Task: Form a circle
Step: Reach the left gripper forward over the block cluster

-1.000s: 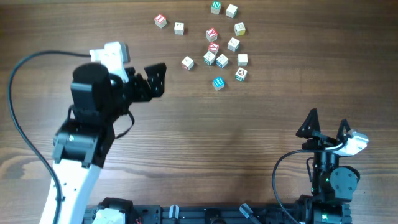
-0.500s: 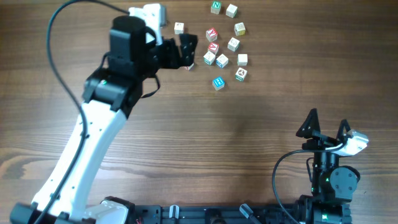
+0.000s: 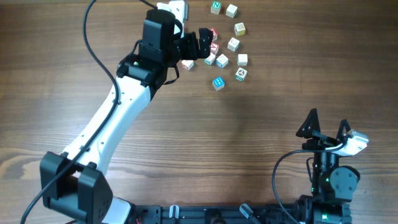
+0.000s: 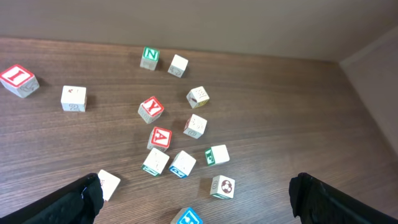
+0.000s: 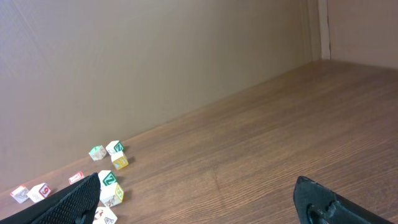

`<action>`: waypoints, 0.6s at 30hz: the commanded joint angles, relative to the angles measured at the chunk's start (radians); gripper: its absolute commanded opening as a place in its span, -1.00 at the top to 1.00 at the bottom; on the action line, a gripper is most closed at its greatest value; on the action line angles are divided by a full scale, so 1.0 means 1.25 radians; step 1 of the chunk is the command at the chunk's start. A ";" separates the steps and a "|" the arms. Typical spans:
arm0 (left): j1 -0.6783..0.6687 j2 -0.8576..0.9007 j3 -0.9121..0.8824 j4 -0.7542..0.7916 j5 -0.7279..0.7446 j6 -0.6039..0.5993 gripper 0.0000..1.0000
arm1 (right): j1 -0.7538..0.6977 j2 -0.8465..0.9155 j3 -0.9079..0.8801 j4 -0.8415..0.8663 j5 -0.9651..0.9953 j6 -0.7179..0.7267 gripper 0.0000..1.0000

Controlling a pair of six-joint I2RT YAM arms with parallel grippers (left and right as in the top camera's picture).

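While the wide-open, empty left pincer [image 3: 203,42] hangs high above the table, well away from the pale wooden red-A cube [image 4: 160,138], the other lettered wooden cubes [image 4: 194,125] lie scattered around it, far from the open right pincer [image 3: 328,124].

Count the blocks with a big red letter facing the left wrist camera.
3: the I block at far left, the Y block near the middle, and the A block just below it. Red faces turned away would be hidden.

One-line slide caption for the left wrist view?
Open left gripper hovers over letter cubes lying in a loose, unordered cluster on the wooden table.
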 commanded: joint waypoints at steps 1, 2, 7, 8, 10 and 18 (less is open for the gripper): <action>-0.003 0.031 0.017 0.012 -0.008 0.016 -0.99 | -0.002 -0.006 -0.001 0.004 -0.012 -0.013 -0.99; -0.003 0.040 0.017 0.021 -0.008 0.016 -0.99 | -0.002 -0.006 -0.001 0.004 -0.012 -0.013 -0.99; -0.003 0.102 0.017 0.091 -0.008 0.015 -0.99 | -0.002 -0.006 -0.001 0.004 -0.012 -0.013 -0.99; -0.003 0.125 0.017 0.121 -0.006 0.013 -0.99 | -0.002 -0.006 -0.001 0.004 -0.012 -0.013 -0.99; -0.004 0.161 0.017 0.164 0.017 0.013 -0.99 | -0.002 -0.006 -0.001 0.004 -0.012 -0.013 -0.99; -0.005 0.299 0.017 0.342 0.041 0.017 -1.00 | -0.002 -0.006 -0.001 0.004 -0.012 -0.013 -1.00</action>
